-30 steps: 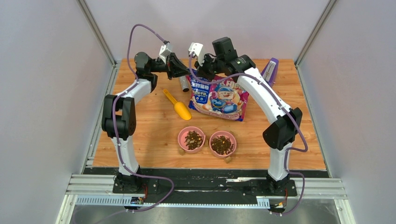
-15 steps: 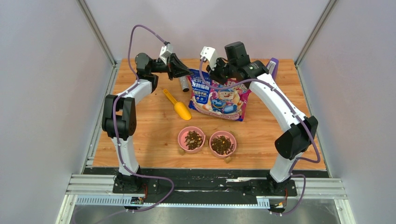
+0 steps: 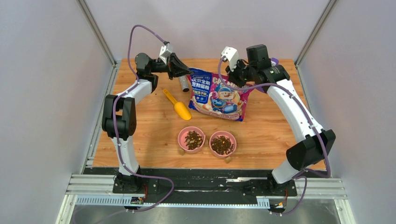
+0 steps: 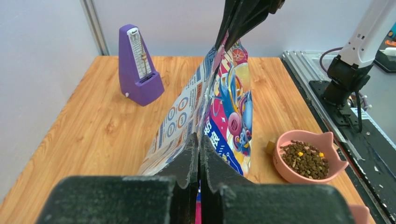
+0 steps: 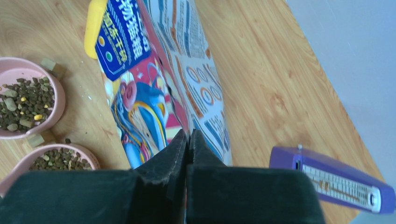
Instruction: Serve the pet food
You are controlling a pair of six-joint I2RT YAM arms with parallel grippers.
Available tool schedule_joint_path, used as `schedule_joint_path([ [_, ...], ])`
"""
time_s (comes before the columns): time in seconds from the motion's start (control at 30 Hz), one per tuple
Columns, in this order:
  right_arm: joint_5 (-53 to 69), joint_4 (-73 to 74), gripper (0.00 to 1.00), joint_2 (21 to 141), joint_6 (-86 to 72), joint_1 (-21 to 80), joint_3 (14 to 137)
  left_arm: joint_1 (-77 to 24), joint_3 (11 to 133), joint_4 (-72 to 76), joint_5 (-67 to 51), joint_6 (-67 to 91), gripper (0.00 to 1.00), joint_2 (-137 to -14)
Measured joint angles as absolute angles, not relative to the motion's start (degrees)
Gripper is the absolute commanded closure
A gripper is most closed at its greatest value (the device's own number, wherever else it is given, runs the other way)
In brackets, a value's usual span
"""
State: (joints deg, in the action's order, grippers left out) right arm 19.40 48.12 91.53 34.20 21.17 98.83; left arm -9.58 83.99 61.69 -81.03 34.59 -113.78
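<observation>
The pet food is dark brown kibble in two pink bowls, the left one [image 3: 193, 139] and the right one [image 3: 222, 144]; it also shows in the left wrist view [image 4: 306, 158] and the right wrist view [image 5: 23, 100]. The glossy cartoon-cat bag [image 3: 218, 95] stands behind the bowls. My left gripper [image 3: 187, 72] is shut on the bag's top left corner [image 4: 198, 137]. My right gripper [image 3: 237, 75] is shut on the bag's top edge further right [image 5: 188, 133]. The bag's contents are hidden.
A yellow scoop [image 3: 177, 105] lies left of the bag, with a small metal cylinder [image 3: 183, 84] behind it. A purple metronome [image 3: 273, 62] stands at the back right, behind the right arm. Small wooden blocks lie by the bowls.
My right gripper has slid rightward along the bag's top edge, away from the left gripper. The left arm has stayed still. The bowls and scoop have not moved.
</observation>
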Motion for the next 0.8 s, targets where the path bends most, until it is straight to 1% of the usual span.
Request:
schedule_joint_path([
  [0.63,15.1,52.3,1.0,75.6,34.8,10.4,87.7,-8.8,83.2,61.6,-80.8,34.6,1.0,-113.6],
  [0.7,12.3,53.5,1.0,73.9,35.3,8.8,87.2,-7.9,82.9,61.5,-80.8,34.6,0.88,-113.6],
  [0.73,11.1,54.2,1.0,73.1,35.4,7.7,87.0,-7.6,82.8,61.4,-80.8,34.6,0.7,-113.6],
  [0.77,10.2,54.5,1.0,72.6,35.5,6.9,86.9,-7.4,82.7,61.3,-80.8,34.7,0.62,-113.6],
  [0.8,9.6,54.6,0.98,72.1,35.5,6.2,86.9,-7.1,82.6,61.3,-80.7,34.3,0.48,-113.6],
])
